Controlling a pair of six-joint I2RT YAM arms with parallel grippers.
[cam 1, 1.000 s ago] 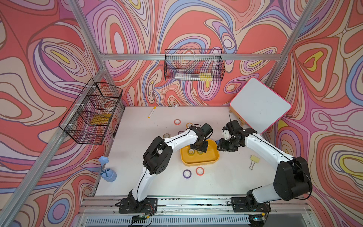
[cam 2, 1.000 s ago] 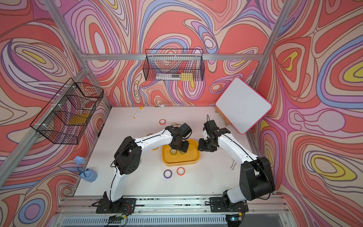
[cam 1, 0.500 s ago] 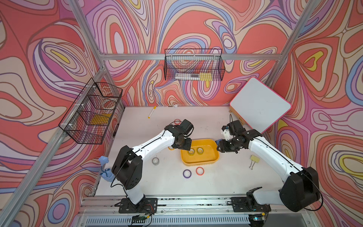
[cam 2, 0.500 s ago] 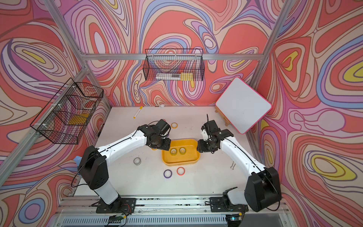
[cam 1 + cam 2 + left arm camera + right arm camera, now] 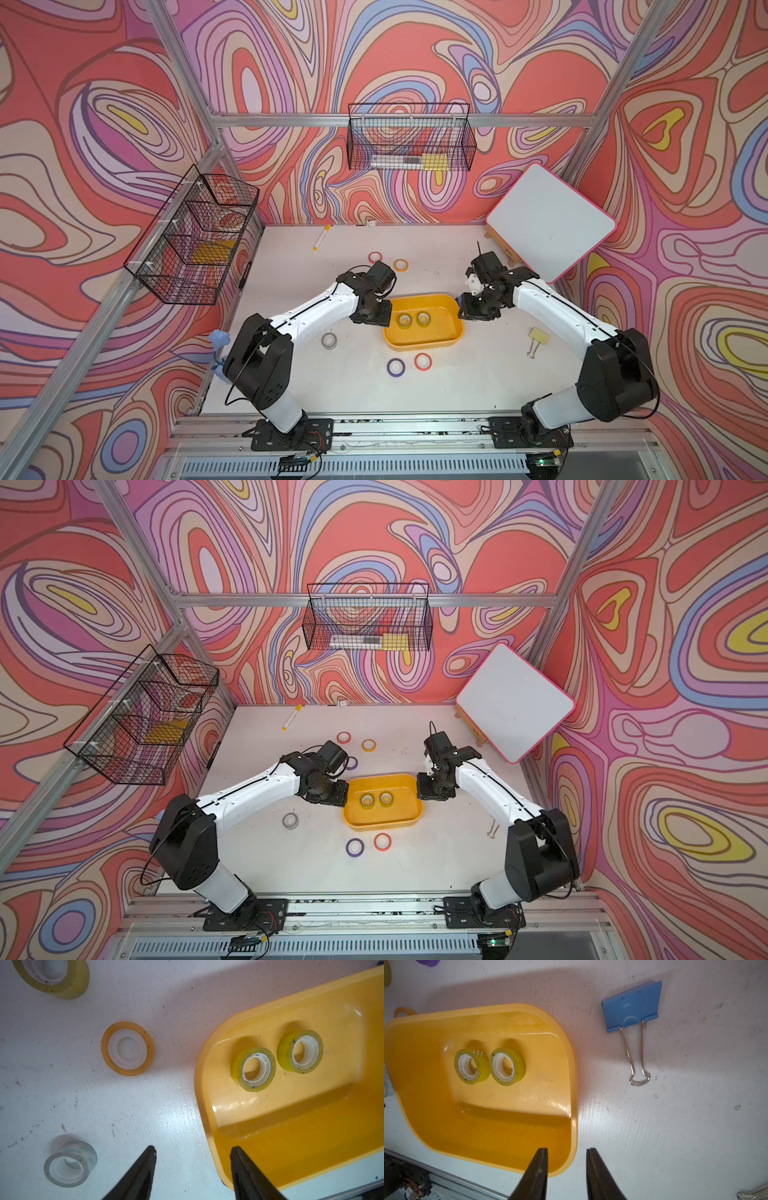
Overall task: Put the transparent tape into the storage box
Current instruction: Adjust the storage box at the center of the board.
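Straddling opposite rims of yellow-orange plastic storage box [image 5: 291, 1147] holding two transparent tape rolls [image 5: 253, 1069]: left fingers [image 5: 141, 1178], right fingers [image 5: 535, 1178], spread, empty.

1. In both top views the light is bright and even, coming from above. The arms cast only faint, soft shadows on the white table [image 5: 478, 382].
2. Left wrist view: white glare streaks the glossy floor of the storage box [image 5: 234, 1105], and its nearest wall looks soft.
3. Right wrist view: a broad, soft-edged shadow crosses the box and the table. The blue binder clip [image 5: 632, 1005] is sharp.
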